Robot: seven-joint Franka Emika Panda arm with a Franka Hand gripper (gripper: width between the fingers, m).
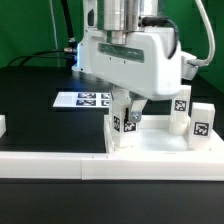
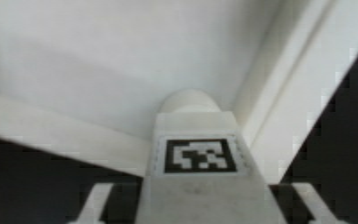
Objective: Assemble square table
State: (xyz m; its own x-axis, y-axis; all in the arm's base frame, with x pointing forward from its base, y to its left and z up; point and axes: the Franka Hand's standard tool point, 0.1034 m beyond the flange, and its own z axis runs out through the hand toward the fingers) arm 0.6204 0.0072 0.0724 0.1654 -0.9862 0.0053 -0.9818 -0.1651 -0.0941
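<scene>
White tagged leg [image 2: 201, 150] sits clamped in the gripper [image 2: 197, 190] — only the exterior view shows the marker board [image 1: 84, 99].

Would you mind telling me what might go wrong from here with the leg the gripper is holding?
The gripper holds one leg upright over the tabletop near its edge. Its tip could miss the corner socket or enter tilted and jam. The grip looks high on the leg, so it might slip or twist. Neighbouring legs stand close enough to be knocked.

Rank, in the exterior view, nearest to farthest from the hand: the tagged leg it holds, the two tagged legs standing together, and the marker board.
1. Tagged white block leg, gripped in the hand.
2. Two tagged white legs, on that view's right.
3. Flat white marker board, behind, on its left.
</scene>
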